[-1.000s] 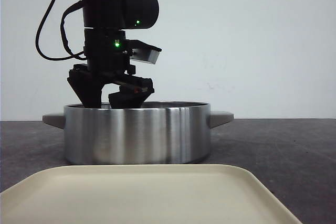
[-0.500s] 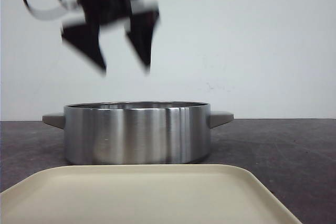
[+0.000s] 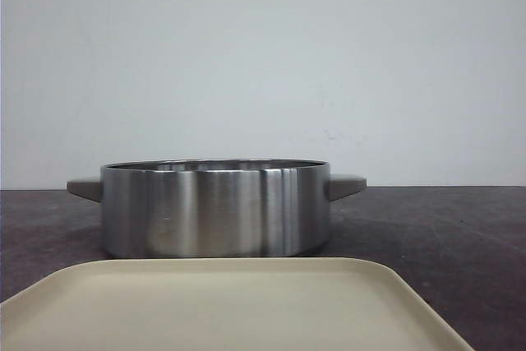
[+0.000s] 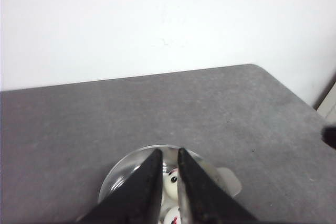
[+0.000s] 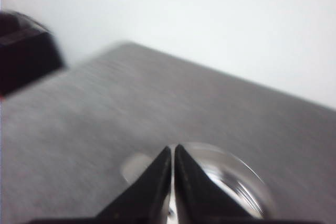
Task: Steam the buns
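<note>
The steel pot [image 3: 215, 207] stands on the dark table, and its wall hides the buns in the front view. In the left wrist view I look down into the pot [image 4: 128, 169]. One white bun [image 4: 170, 180] with a black eye shows between my fingers, and part of another bun [image 4: 172, 216] lies below it. My left gripper [image 4: 169, 150] hangs high above the pot, its jaws a narrow gap apart and empty. My right gripper [image 5: 172, 148] is shut and empty, also high above the pot [image 5: 236, 177]. Neither gripper shows in the front view.
A beige tray [image 3: 230, 302] lies in front of the pot, nearest the camera. The pot has flat grey handles on both sides [image 3: 345, 185]. A dark blurred arm part [image 5: 23, 45] sits at the edge of the right wrist view. A white wall stands behind the table.
My left gripper was down inside the pot with jaws apart, then rose open above it, and has now left the front view. Its jaws have narrowed.
</note>
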### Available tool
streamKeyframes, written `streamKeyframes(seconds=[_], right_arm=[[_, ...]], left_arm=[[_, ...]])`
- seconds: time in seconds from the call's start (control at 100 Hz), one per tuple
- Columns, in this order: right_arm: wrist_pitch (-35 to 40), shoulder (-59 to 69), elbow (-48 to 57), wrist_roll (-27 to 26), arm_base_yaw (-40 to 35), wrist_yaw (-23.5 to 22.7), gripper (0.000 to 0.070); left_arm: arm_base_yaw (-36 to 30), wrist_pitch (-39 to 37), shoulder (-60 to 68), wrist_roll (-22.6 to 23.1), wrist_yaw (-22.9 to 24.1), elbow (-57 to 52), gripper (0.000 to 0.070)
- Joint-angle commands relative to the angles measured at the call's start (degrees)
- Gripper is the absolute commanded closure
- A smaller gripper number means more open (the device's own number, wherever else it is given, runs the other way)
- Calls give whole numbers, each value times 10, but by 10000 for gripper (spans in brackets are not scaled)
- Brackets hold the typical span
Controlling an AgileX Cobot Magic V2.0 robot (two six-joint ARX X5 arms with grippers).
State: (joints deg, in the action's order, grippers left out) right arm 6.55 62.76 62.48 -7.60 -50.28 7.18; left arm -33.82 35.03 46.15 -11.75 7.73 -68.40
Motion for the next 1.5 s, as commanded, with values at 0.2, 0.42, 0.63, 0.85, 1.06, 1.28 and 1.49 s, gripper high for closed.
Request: streamKeyframes(seconds=[0.2, 0.42, 0.63, 0.85, 1.06, 1.28, 1.49], right_arm=[[-76, 13, 1, 12, -3, 7, 692], [-78, 12, 1, 12, -3, 4, 692], [-78, 12, 1, 12, -2, 3, 692], [-78, 12, 1, 12, -2, 3, 692], [-46, -9, 1, 10, 15, 3, 692], [116, -117, -40, 78, 143, 28, 692], [-44, -287, -257, 159, 344, -91, 693]], left_arm=[[-3, -16, -127, -18, 7, 98, 697], [-3, 6, -157, -18, 9, 98, 697], [-3, -3, -165, -18, 9, 97, 697], [-3, -3, -165, -18, 9, 97, 697], [-3, -3, -165, -18, 9, 97, 697], [-3, -3, -165, -18, 9, 97, 697], [-3, -3, -165, -18, 9, 97, 697]])
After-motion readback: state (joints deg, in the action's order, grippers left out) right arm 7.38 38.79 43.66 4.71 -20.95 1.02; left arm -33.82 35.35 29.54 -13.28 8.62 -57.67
